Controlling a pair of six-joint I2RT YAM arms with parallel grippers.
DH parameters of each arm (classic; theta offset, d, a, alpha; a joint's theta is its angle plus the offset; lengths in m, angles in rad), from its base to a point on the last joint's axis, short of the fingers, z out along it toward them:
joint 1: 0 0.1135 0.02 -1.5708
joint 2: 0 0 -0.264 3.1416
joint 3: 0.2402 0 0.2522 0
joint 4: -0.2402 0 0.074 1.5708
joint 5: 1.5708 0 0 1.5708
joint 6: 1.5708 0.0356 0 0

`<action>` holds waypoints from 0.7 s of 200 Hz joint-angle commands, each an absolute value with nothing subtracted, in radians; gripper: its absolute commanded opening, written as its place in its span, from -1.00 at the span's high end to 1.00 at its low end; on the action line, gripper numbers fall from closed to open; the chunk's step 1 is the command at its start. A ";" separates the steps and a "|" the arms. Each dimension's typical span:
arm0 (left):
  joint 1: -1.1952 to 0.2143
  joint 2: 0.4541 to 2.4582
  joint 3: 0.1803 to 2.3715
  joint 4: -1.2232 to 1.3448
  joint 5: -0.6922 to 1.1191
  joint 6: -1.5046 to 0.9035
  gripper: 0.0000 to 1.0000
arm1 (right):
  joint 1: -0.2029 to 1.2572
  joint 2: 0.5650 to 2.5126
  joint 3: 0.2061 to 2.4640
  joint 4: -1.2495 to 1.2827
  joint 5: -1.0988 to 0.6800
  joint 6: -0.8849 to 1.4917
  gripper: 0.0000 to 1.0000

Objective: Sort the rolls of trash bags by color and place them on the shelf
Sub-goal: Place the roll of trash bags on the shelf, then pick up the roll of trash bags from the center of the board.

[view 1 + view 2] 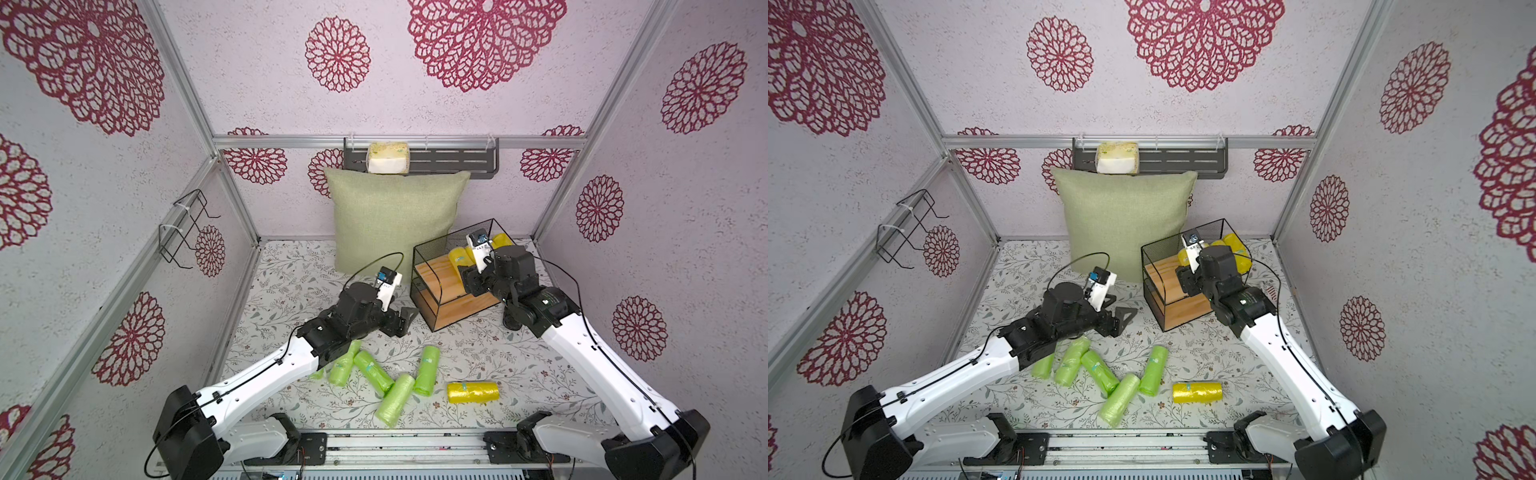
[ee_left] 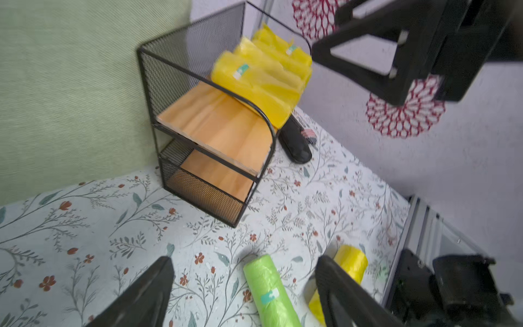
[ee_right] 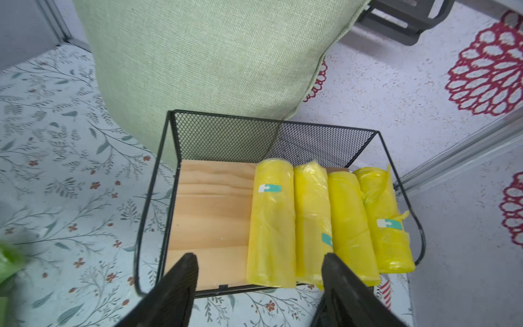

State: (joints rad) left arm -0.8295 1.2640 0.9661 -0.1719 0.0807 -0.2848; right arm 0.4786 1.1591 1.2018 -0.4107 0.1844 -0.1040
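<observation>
Both arms reach forward; left end effector [image 2: 243, 259] low, right end effector [image 3: 260, 256] higher, both with jaws spread.

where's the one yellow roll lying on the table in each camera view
In a top view: the yellow roll lies near the front, right of the green rolls.
In a top view: yellow roll, same spot.
Left wrist: yellow roll low in the picture, beside a green roll.
Right wrist: not in it.
Shared landmark: the shelf, in all four.

four rolls [image 3: 271, 223] abreast on the upper board [image 3: 209, 215] of the shelf [image 3: 226, 136], six more on the table [image 1: 498, 353] before it
</observation>
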 commanded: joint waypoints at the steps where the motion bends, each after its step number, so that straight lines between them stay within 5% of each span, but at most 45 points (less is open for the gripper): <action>1: -0.920 1.318 0.977 -0.245 0.139 -0.073 -0.64 | 0.421 1.095 1.127 -0.362 0.051 -0.019 -0.49; 55: -1.102 1.539 1.062 -0.357 0.219 0.179 -0.60 | 0.224 1.049 0.989 -0.285 -0.138 0.053 -0.50; 140: -1.217 1.930 1.311 -0.445 0.208 0.322 -0.62 | 0.163 1.030 0.954 -0.267 -0.165 0.048 -0.51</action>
